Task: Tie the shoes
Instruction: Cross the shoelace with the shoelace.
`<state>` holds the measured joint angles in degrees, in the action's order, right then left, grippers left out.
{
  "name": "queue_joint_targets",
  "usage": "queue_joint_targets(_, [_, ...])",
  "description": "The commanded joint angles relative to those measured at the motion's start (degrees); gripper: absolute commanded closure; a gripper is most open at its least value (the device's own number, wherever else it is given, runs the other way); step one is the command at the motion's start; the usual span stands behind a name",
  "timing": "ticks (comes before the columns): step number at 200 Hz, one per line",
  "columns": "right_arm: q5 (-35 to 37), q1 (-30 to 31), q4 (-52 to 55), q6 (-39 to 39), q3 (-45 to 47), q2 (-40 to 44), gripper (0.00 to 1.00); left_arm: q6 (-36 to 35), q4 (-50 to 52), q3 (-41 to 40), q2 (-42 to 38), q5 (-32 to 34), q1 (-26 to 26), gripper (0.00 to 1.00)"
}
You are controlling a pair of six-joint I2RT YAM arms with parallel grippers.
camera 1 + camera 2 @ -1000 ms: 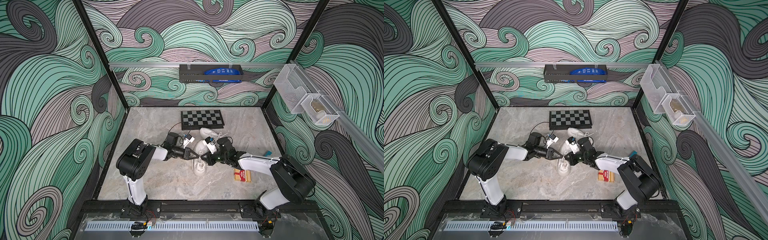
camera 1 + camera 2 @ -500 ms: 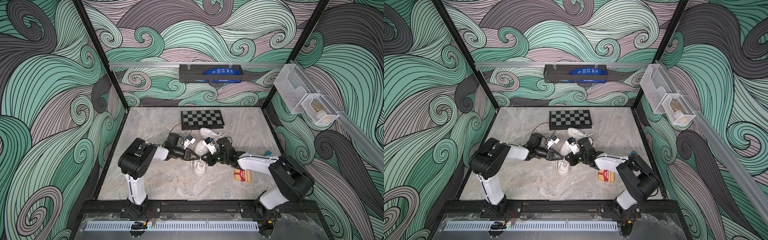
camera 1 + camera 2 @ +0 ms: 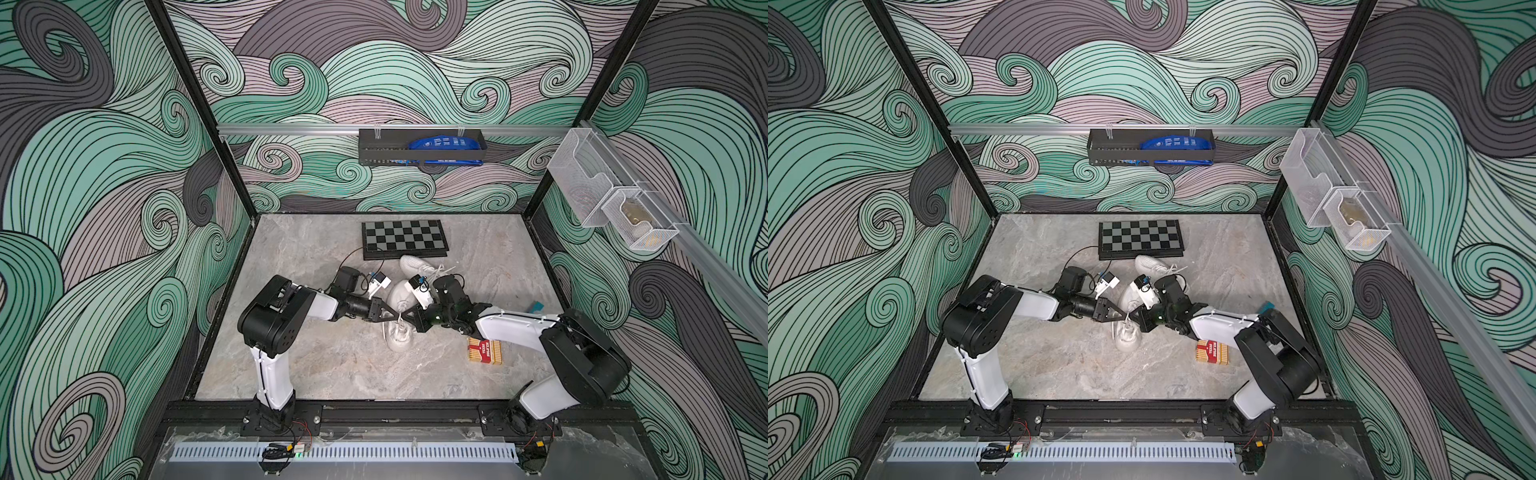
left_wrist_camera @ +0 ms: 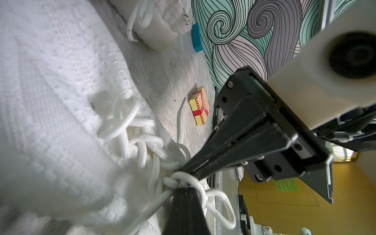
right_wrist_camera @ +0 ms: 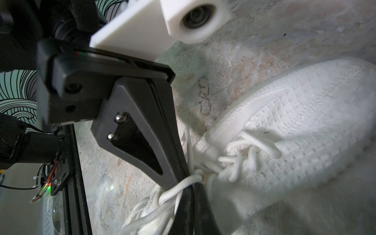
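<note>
Left tool (image 3: 392, 317): clenched on a white lace (image 4: 191, 180), one strand looped round its tip. Meets the right tool (image 3: 410, 316) tip to tip, just above the near shoe (image 3: 398, 338).

Right tool: jaws almost together, only a thin slit between them, tips pushed into the same tangle of lace. Cannot tell whether gripping or merely touching.

Directly under both tools: near shoe, resting on the bench (image 3: 332, 374), lacing crossed over the tongue and bunched where the tips meet. One loose end trails on the bench on the right tool's side.

Just beyond the right tool's wrist: far shoe (image 3: 415, 264), laces spread loose beside it.

Past the far shoe, well away from both tools: chessboard (image 3: 403, 239), lying flat.

Behind the right tool, beside its arm: red-and-yellow box (image 3: 484, 351). Further out the same way: small teal block (image 3: 536, 307).
</note>
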<state>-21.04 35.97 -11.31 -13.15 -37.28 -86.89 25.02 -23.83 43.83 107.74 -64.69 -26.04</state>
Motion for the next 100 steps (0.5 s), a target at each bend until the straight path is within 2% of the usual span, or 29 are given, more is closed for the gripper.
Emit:
queue_joint_targets(1, [4.7,0.2,-1.0,-1.8,1.8,5.3,0.77,-0.5,0.8,0.5,-1.8,2.3,-0.5,1.0])
queue_joint_targets(30, [6.4,0.2,-0.4,-4.7,3.9,10.7,0.6,0.2,-0.1,-0.1,-2.6,2.5,-0.3,1.0])
queue_joint_targets(69, [7.1,3.0,2.5,-6.4,3.2,12.5,0.4,1.0,-1.3,-0.3,-2.6,2.3,-0.3,1.0])
queue_joint_targets(100, [9.2,6.0,4.3,-5.6,1.0,10.0,0.32,1.6,-1.9,-0.5,-2.6,2.2,-0.2,1.0])
